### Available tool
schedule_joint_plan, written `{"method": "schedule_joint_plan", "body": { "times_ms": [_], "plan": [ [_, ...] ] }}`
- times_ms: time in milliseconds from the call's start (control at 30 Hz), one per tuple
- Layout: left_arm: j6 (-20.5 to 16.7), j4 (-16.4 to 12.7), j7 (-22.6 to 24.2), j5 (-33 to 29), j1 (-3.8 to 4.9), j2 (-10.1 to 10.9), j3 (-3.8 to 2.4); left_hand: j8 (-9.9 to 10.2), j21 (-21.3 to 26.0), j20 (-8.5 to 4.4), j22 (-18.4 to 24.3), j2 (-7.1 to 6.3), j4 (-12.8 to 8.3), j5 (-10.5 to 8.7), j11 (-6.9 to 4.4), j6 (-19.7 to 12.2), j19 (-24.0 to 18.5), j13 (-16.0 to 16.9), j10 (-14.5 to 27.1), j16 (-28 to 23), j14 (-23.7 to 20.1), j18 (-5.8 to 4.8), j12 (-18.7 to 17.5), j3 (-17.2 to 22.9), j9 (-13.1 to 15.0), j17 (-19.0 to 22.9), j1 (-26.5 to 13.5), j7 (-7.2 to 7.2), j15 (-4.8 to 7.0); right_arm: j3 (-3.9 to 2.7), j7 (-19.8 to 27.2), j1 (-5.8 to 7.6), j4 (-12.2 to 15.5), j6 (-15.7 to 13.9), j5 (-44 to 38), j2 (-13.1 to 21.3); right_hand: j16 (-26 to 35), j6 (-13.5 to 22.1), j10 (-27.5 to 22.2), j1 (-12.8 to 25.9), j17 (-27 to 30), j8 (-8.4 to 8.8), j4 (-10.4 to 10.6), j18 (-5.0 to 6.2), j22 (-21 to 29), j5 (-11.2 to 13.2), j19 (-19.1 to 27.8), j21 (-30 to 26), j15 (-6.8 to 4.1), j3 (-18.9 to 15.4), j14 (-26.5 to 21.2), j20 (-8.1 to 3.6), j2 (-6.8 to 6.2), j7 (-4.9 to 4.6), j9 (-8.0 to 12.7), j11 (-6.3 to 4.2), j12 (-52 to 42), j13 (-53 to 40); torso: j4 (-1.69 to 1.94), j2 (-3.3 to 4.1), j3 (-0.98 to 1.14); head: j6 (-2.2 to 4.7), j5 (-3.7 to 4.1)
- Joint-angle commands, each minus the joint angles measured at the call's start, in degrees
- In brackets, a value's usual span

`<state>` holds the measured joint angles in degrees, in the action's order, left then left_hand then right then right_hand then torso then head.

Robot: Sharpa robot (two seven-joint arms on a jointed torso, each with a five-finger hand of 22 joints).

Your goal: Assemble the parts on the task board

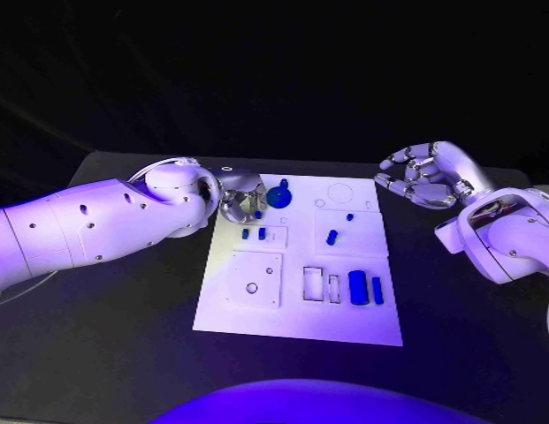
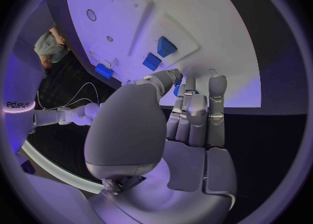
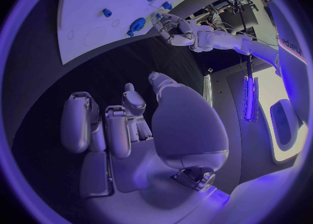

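The white task board point(image 1: 297, 314) lies mid-table. My left hand point(image 1: 236, 201) hovers over its far left corner, fingers curled. In the left wrist view the left hand point(image 2: 177, 122) is part open, with a small blue part point(image 2: 175, 90) beyond its fingers. Beside that hand a round blue part point(image 1: 278, 195) stands on the board. Two small blue pegs point(image 1: 253, 233) sit just nearer me, a blue piece point(image 1: 333, 237) lies mid-board, and two blue bars point(image 1: 366, 288) stand at the near right. My right hand point(image 1: 427, 175) floats off the far right corner, fingers curled in on nothing.
Dark table top point(image 1: 109, 353) surrounds the board on all sides. The board carries several empty sockets, among them a rectangular slot point(image 1: 314, 283) and a round hole point(image 1: 251, 288). My left forearm point(image 1: 95, 225) crosses the table's left side.
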<state>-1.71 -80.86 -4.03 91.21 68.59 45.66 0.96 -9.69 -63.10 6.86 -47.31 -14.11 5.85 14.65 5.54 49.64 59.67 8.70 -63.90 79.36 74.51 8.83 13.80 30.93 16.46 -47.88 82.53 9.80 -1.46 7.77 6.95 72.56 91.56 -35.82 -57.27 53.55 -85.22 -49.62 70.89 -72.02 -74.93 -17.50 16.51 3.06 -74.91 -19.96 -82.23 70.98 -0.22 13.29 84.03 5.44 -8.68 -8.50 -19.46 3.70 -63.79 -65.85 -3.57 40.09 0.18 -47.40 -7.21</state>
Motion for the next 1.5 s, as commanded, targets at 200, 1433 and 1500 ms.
{"method": "schedule_joint_plan", "body": {
  "times_ms": [200, 1433, 1500],
  "plan": [
    [-2.49, -0.78, -0.05, -0.18, -0.03, 0.57, -0.08, 0.62, 0.71, 0.12, 0.63, -0.51, 0.13, -0.01, 0.13, -0.75, -0.80, -0.21, 0.29, -0.22, -0.41, 0.93, -0.65, 0.23, -0.32, 0.03, -0.60, 0.11, -0.12, -0.01, -0.07, -0.09, -0.35, 0.70, -0.18, -0.01, 1.52, 0.91, -6.56, -0.01, -4.92, -0.57, 0.02, 1.59, -2.86, -0.20, 1.30, -3.60, -0.29, 0.96, 3.04, 0.00, -0.64, -0.11, -0.02, 0.07, 9.89, 9.06, -0.03, -0.04, -0.02, 0.09, 0.09],
    [-9.58, -10.88, 29.32, -80.04, 0.37, 11.40, -0.52, -3.48, 10.18, 0.40, 8.94, 1.97, 0.33, -0.11, 0.02, 6.81, -5.79, -0.33, -1.72, -13.17, -11.86, 1.75, 0.95, -1.85, -0.04, 22.52, -2.71, -0.31, -0.19, -0.01, -16.03, -0.38, -5.47, 19.72, -41.43, -7.42, 1.35, -3.48, -8.03, -9.36, -5.54, 1.17, -4.32, 1.30, -4.13, 11.45, -0.29, -3.66, 0.86, 15.73, 3.53, 0.68, -5.68, -0.54, 0.96, 1.55, 53.23, 48.92, 0.03, -0.18, -0.09, 2.58, 6.20],
    [-9.32, -11.49, 29.81, -80.86, 0.34, 11.49, -0.43, -3.48, 10.18, 0.40, 8.94, 1.97, 0.33, -0.11, 0.02, 6.81, -5.79, -0.33, -1.72, -13.17, -11.86, 1.75, 0.95, -1.85, -0.04, 22.52, -2.71, -0.31, -0.19, 0.00, -16.44, -0.46, -6.29, 20.34, -42.22, -8.54, 1.35, -3.37, -8.11, -9.33, -5.54, 1.31, -4.39, 1.30, -4.15, 11.52, -0.28, -3.65, 0.91, 15.79, 3.53, 0.69, -5.76, -0.57, 1.00, 1.59, 53.43, 49.10, 0.06, -0.17, -0.10, 2.61, 6.41]
  ]
}}
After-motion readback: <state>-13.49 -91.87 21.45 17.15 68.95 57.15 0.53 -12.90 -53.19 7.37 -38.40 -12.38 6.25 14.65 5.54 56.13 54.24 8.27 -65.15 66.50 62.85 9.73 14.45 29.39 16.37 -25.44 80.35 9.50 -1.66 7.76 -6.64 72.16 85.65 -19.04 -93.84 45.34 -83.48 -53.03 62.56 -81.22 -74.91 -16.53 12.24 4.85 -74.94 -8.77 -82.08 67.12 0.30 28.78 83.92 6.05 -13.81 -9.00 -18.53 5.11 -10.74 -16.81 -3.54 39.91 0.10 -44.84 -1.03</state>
